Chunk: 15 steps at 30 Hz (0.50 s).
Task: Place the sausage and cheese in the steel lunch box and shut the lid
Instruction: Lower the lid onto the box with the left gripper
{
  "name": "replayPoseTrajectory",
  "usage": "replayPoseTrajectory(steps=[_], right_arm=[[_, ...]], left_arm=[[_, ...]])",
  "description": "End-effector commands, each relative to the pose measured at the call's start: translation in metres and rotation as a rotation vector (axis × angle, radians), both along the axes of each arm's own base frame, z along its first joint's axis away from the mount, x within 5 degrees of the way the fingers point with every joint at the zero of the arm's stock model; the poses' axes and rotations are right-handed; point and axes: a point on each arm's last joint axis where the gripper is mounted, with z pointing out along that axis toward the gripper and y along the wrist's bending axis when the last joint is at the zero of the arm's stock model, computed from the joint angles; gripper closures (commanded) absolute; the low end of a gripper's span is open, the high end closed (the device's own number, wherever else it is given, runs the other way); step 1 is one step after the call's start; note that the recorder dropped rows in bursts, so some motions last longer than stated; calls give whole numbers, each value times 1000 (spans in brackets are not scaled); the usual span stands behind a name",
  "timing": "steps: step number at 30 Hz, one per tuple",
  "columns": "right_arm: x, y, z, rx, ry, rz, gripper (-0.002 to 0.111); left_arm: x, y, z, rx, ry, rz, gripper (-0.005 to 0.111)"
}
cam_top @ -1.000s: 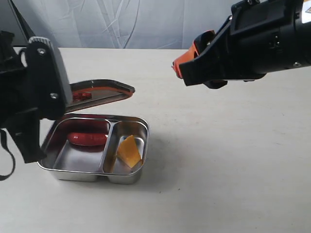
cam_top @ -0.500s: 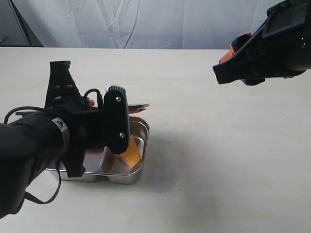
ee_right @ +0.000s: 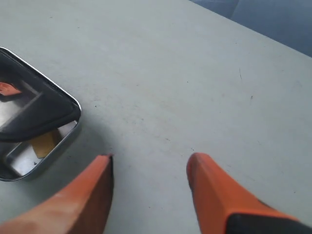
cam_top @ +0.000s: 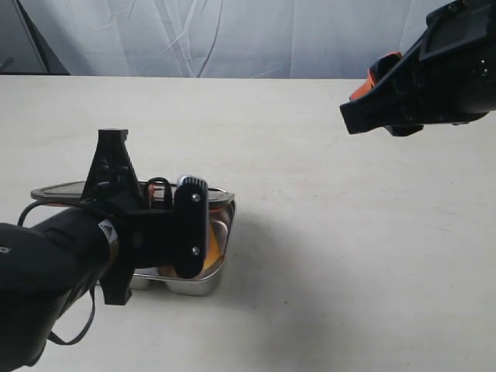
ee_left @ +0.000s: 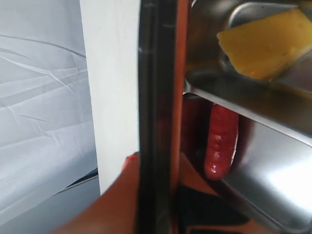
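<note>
The steel lunch box (cam_top: 218,265) sits on the table at the left, mostly hidden behind my left arm (cam_top: 93,248). The dark lid (cam_top: 58,190) hovers almost flat just above it. In the left wrist view the lid (ee_left: 155,87) is edge-on with its orange seal rim (ee_left: 182,73), and my left gripper (ee_left: 156,168) is shut on its edge. Under the lid lie the sausage (ee_left: 222,141) and the cheese (ee_left: 265,44), in separate compartments of the box (ee_left: 265,168). My right gripper (ee_right: 151,165) is open and empty, high at the right (cam_top: 364,97), away from the box (ee_right: 68,134).
A pale tabletop (cam_top: 333,248) stretches bare to the right of the box. A grey cloth backdrop (cam_top: 232,35) closes the far side. The left arm's cable (cam_top: 74,329) hangs near the table's front.
The left arm has brought the lid down from a raised tilt to nearly flat over the box. The right arm pulled back to the upper right, then held still.
</note>
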Motion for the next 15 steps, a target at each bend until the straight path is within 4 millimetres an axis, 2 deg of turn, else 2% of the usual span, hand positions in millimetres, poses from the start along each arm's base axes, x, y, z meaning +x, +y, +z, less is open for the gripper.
replayPoseTrajectory(steps=[1,15], right_arm=[[0,-3,3,0,-17,-7,60],[0,-2,3,3,-14,-7,60]], left_arm=[[-2,-1,-6,-28,33,3,107],[-8,-1,-12,-92,121,63,104]])
